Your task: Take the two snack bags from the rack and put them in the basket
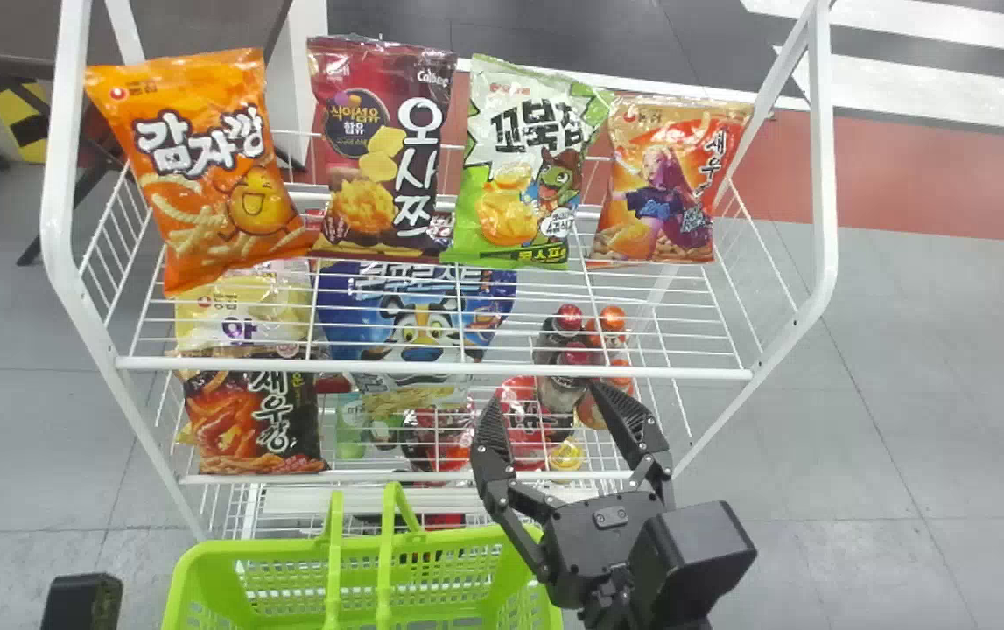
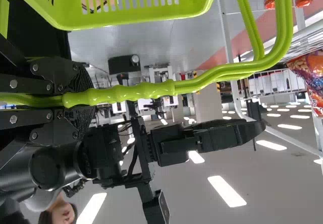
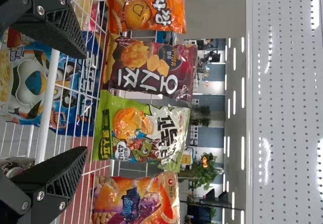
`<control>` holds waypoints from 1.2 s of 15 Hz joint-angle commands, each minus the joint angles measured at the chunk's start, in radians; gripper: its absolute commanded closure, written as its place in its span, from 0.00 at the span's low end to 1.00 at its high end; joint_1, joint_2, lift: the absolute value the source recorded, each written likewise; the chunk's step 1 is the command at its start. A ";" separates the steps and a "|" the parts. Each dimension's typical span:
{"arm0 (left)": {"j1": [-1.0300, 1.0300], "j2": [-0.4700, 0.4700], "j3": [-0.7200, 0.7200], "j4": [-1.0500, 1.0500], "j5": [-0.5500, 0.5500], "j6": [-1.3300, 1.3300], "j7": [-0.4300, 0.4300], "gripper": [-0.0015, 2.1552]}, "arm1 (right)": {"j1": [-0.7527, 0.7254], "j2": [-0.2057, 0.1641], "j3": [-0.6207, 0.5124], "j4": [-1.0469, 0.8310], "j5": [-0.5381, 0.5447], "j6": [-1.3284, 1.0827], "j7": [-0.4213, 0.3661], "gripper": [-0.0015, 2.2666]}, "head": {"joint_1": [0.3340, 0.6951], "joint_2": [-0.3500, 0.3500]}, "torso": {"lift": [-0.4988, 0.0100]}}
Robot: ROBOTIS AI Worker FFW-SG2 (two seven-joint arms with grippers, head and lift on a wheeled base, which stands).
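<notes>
While the right end effector (image 1: 550,398) hangs wide open near the rack's (image 1: 431,371) front edge, four snack bags (image 1: 519,175) crowd its upper shelf; left end effector (image 2: 82,99) has the basket (image 1: 248,549) handle (image 2: 139,92) gripped.

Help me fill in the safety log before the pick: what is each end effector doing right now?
Left end effector: closed on the green basket handle.
Right end effector: open, holding nothing, in front of the rack.
</notes>
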 commanded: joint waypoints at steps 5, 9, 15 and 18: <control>0.015 -0.001 -0.006 0.003 0.000 -0.021 -0.006 0.92 | -0.097 0.015 -0.033 0.067 -0.026 0.009 0.000 0.08 | 1.00 0.18 | 0.96; 0.032 0.001 -0.012 -0.003 -0.001 -0.024 -0.008 0.92 | -0.215 0.027 -0.042 0.171 -0.043 0.006 0.003 0.08 | 1.00 0.16 | 0.96; 0.012 0.007 -0.042 -0.009 -0.017 -0.021 -0.003 0.92 | -0.355 0.055 -0.086 0.283 -0.084 0.009 0.006 0.08 | 1.00 0.11 | 0.96; -0.008 0.011 -0.050 0.002 -0.028 -0.015 0.000 0.92 | -0.435 0.055 -0.103 0.357 -0.118 0.009 0.015 0.08 | 1.00 0.09 | 0.96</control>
